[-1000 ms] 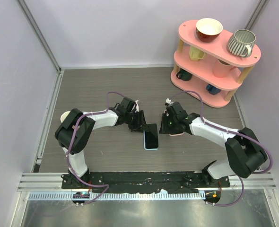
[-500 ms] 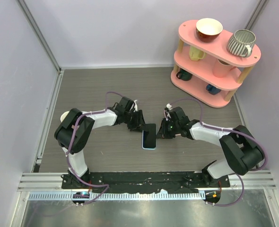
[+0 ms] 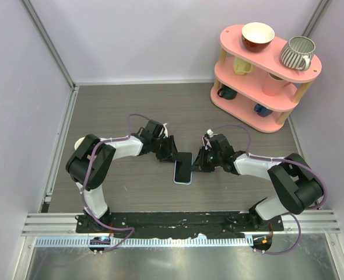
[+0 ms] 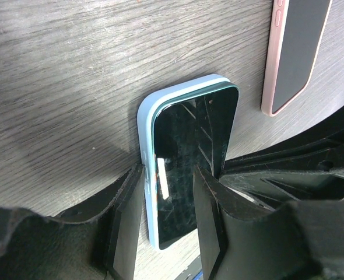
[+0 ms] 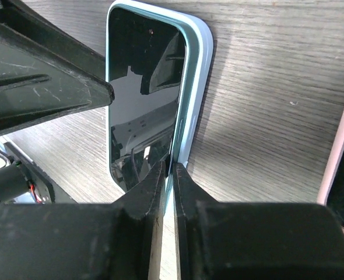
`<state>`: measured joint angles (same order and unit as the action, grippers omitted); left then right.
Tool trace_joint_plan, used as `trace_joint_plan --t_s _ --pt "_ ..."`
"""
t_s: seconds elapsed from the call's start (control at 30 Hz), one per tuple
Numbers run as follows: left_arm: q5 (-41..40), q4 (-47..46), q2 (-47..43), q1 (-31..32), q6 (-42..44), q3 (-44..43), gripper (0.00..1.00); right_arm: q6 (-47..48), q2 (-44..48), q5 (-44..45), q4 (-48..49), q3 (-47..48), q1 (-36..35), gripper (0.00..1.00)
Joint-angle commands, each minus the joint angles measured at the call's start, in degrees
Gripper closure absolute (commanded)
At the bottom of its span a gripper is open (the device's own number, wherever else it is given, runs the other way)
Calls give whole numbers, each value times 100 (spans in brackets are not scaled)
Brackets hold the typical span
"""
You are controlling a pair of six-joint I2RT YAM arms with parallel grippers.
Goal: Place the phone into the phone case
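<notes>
One phone (image 4: 186,169) sits inside the light-blue case (image 4: 146,125).

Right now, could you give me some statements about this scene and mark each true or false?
1. The case under the phone is light blue. True.
2. The right gripper is wide open. False: it is shut, with its tips at the phone's edge.
3. The left gripper straddles the phone. True.
4. The pink shelf is bare. False: it holds a bowl and a striped mug.
</notes>
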<state>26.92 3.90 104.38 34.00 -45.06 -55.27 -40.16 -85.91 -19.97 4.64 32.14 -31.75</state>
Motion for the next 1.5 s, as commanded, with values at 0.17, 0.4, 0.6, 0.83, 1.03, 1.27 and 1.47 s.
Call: trace_joint_plan --t_s 0.17,0.4,0.6,0.83,1.03,1.27,1.47 --pt "-371 523 -198 256 85 218 57 290 -962 2454 -1344 232 -666 87" --pt "-828 673 -506 256 58 446 55 96 -1674 2551 -1080 117 -1009 88" --pt "-855 832 -436 239 138 306 53 -9 -1201 2262 -992 319 -1026 72" --pt "-1013 1068 -901 72 357 218 53 -132 91 1566 -1035 863 -675 53" --pt "-934 1122 -1051 -112 358 253 51 271 -4 1557 -1150 1267 -306 45" --pt "-64 304 -753 -245 147 455 54 343 -576 1276 -641 1242 -306 36" --pt "197 164 -358 -245 -72 481 65 167 -848 1399 -334 1233 -630 34"
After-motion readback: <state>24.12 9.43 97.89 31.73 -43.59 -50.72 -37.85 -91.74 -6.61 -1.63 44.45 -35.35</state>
